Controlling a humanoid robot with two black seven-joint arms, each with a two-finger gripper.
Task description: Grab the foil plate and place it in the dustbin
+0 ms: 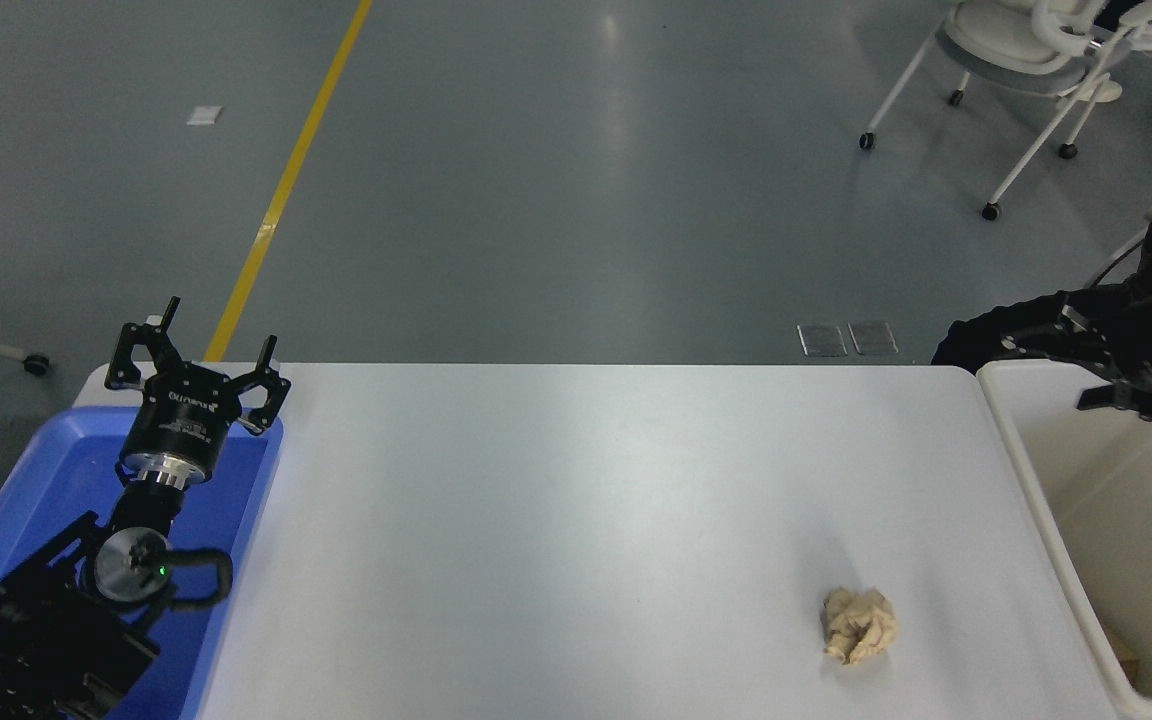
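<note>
Claw on the left sits wide open with nothing in it, over the blue tray at the worktop's near left corner. The right claw is cut off over the dustbin at the worktop's right edge; I cannot tell if it is open. No foil plate shows. A paper ball lies near the near right corner. Grey floor, a yellow line and a white chair are behind.

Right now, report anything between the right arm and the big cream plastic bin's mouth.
Nothing visible does. The black right arm hangs over the cream rectangular plastic bin's far rim. The tan crumpled paper ball lies on the table, apart. No foil plate shows.
</note>
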